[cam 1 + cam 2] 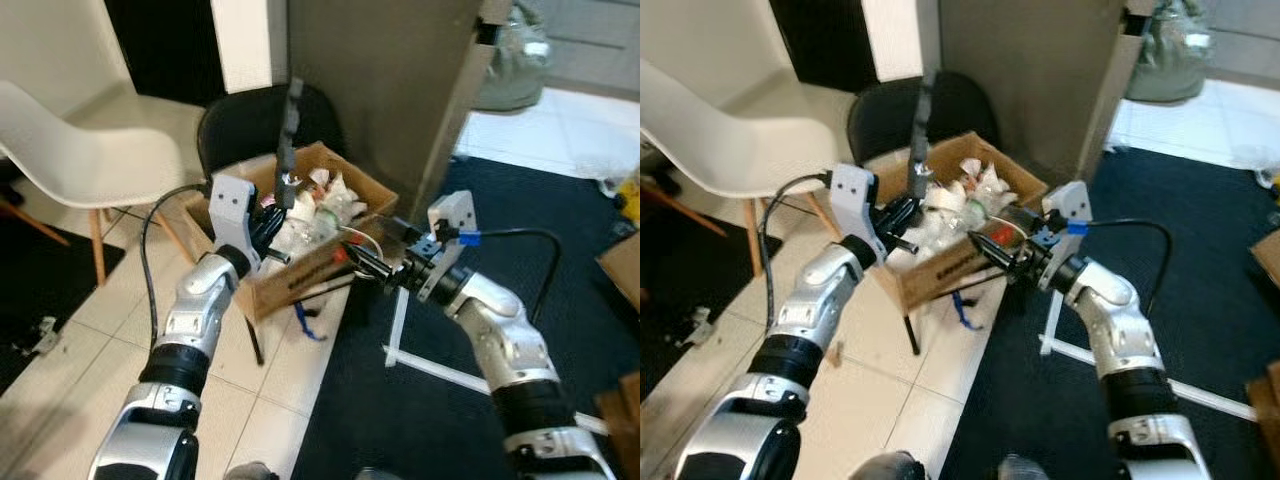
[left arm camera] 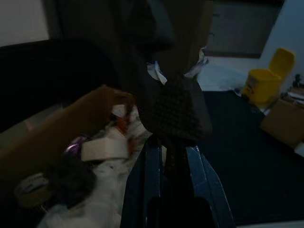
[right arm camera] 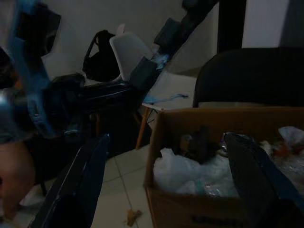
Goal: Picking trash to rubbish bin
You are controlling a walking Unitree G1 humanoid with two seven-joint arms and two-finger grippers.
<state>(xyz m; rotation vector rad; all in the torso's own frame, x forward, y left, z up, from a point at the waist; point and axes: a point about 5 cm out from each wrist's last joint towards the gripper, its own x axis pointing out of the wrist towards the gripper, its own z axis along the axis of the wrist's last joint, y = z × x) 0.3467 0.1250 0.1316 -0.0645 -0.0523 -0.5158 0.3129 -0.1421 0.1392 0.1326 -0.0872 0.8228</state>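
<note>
We are bending over the box (image 1: 318,262) — a brown cardboard carton standing on a black chair (image 1: 262,120) and serving as the bin. It is already heaped with trash (image 1: 962,200): crumpled white paper, plastic wrap, a roll of tape and some reddish scraps, all lying inside its walls.

Our left gripper (image 1: 266,225) is reaching in over the box's near-left wall, its fingers (image 2: 173,114) closed on a dark strip, their tips hanging just above the white paper. We are seeing the long dark strip pinched between them. The dark upright strip (image 1: 288,135) is rising from this gripper's fingers.

Our right gripper (image 1: 985,245) is sitting at the box's near-right wall, by the printed side. In the right wrist view its two fingers (image 3: 78,183) are standing wide apart, with the box's corner and the white plastic framed between them, so it is open and holding nothing.

A white chair (image 1: 75,150) is standing to the left of the box, on the pale tile floor (image 1: 90,330). To the right of the box a dark rug (image 1: 500,250) is spreading out, with white strips (image 1: 440,370) lying on it near the box's foot. A blue scrap (image 1: 308,322) is lying on the tiles just below the box. Behind the box a grey panel (image 1: 390,80) is rising.
</note>
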